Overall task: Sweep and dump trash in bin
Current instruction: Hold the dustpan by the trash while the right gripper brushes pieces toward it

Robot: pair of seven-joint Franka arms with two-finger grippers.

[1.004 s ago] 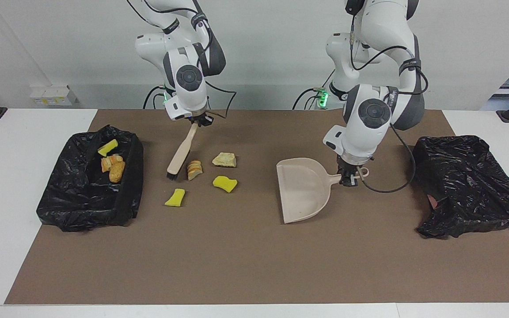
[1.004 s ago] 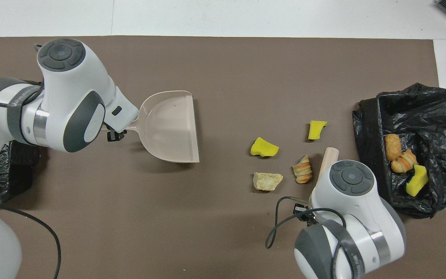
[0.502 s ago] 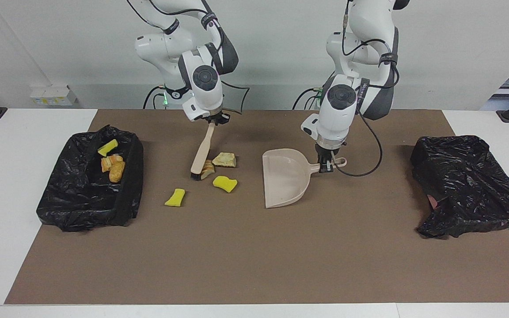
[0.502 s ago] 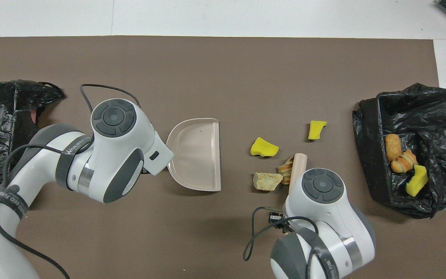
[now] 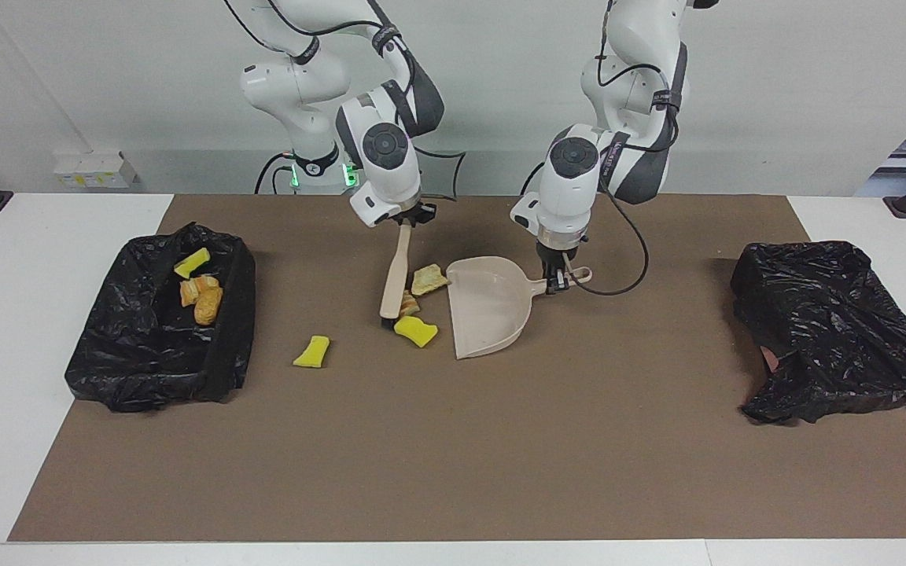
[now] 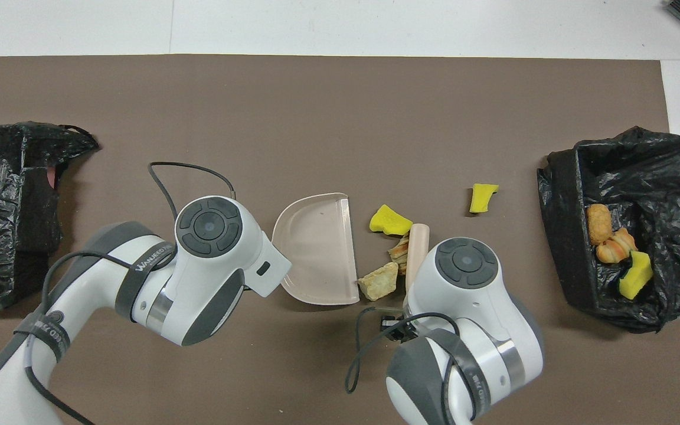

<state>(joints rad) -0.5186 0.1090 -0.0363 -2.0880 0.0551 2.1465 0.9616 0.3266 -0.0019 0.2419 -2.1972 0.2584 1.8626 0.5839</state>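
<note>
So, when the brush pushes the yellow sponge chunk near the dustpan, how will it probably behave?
The yellow sponge chunk looks porous, so it is probably light and should slide easily on the brown mat. Its irregular, curved shape suggests it may tumble or turn aside rather than roll straight. It lies beside the dustpan lip, so a short push by the brush may suffice.

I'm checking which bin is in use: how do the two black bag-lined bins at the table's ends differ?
The bin at the right arm's end stands open; the bin at the left arm's end looks slumped, its bag crumpled over it. The first holds scraps, a yellow sponge chunk and orange-brown bread-like lumps; no scraps show in the other. Both are black plastic and sit at the brown mat's edges.
</note>
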